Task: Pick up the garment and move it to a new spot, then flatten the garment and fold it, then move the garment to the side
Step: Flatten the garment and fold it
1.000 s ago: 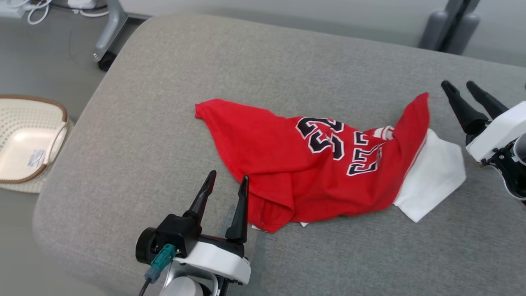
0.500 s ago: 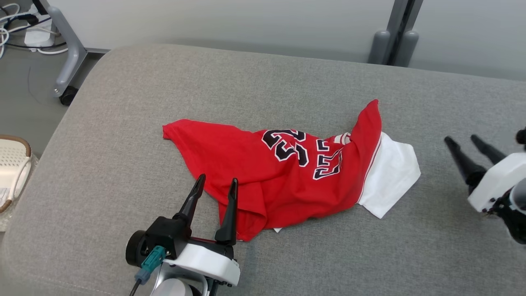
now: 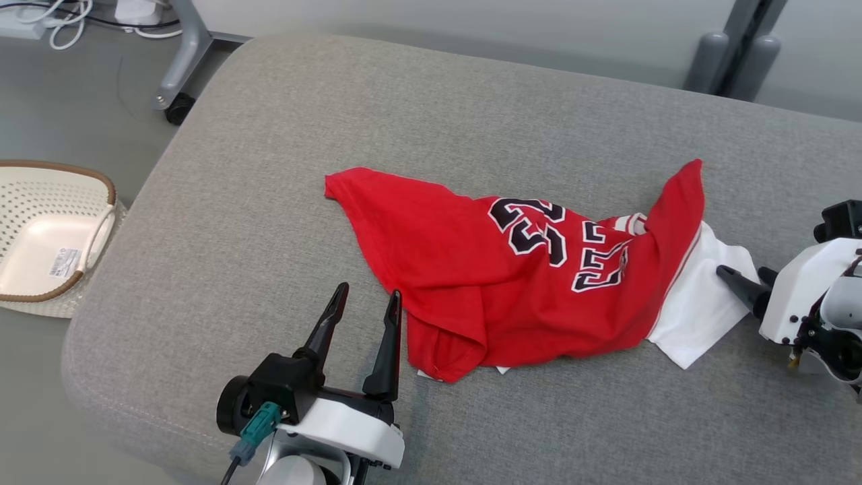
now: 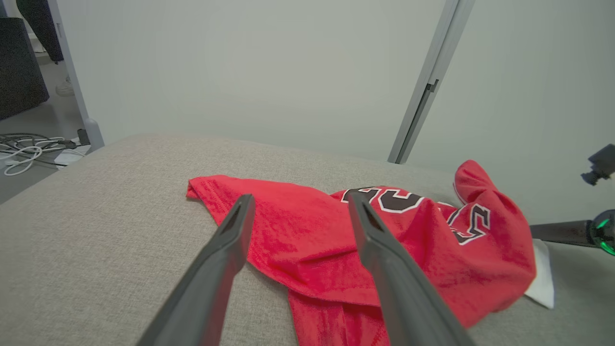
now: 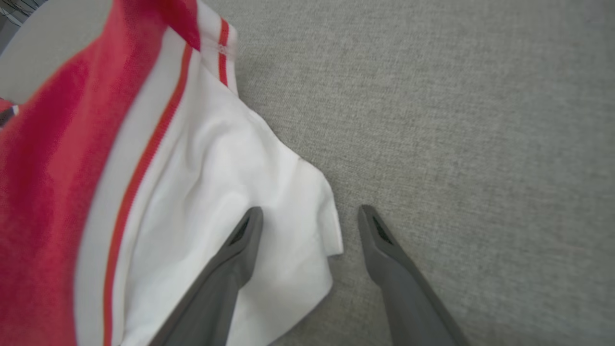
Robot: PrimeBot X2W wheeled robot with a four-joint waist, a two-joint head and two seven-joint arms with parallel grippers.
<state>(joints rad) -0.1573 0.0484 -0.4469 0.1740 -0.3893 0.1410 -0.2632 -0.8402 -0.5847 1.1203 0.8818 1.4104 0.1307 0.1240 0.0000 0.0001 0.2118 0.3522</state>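
Note:
The garment is a red jersey with dark numbers and a white sleeve, lying crumpled on the grey padded surface. My left gripper stands open just left of the garment's near red corner, above the padding. In the left wrist view the left gripper points over the red cloth. My right gripper is open and tilted down at the white sleeve's right edge. In the right wrist view the right gripper straddles the hem of the white sleeve, one finger over cloth, the other over padding.
A cream perforated basket sits on the floor at the left. A frame leg with a caster and cables lie beyond the padding's far left corner. Two grey posts stand at the back right.
The head camera swung right and back. My right gripper has come down from beside the garment's raised red peak to the white sleeve's edge. The left gripper has held its place.

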